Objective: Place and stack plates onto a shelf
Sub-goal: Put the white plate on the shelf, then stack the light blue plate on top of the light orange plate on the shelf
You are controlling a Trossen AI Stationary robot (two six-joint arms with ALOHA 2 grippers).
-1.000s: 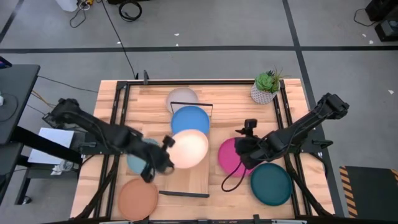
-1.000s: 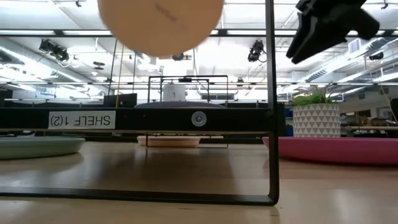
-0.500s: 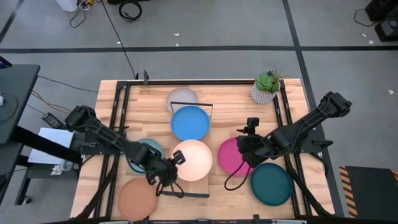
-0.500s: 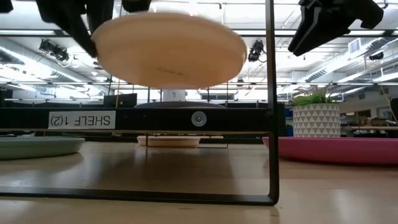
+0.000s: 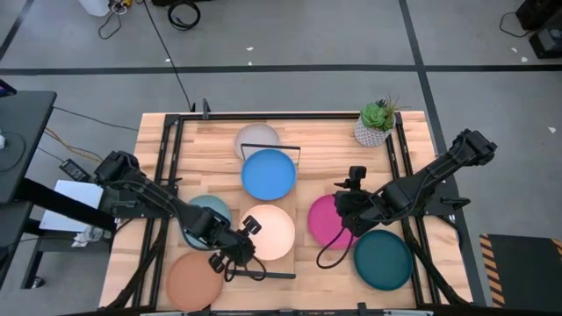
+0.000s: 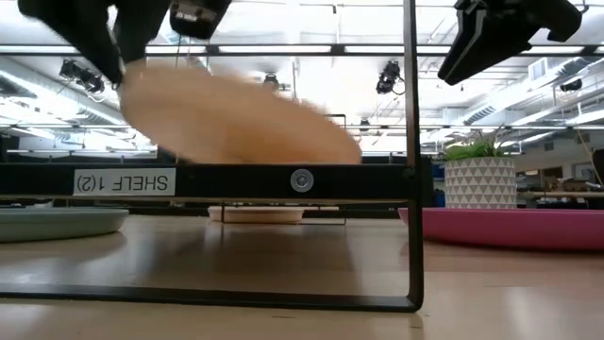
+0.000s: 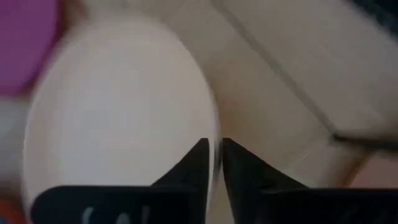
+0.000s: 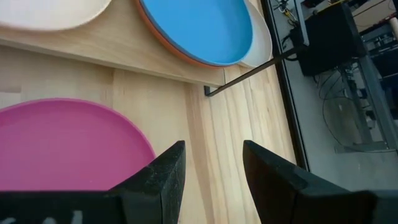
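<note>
The left claw [image 5: 248, 235] pinches the rim of the cream plate [image 5: 269, 232], tilted over the shelf [image 5: 283, 265], while the right claw [image 5: 345, 207] hangs spread above the magenta plate [image 5: 323, 219].

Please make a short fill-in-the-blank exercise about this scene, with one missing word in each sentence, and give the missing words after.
1. The left hand is shut on the rim of the ____ plate.
2. The open right hand hovers over the ____ plate.
3. On the shelf, the blue plate lies on an ____ plate.
4. The potted plant stands at a ____ of the table.

Missing words: cream; magenta; orange; corner
</note>
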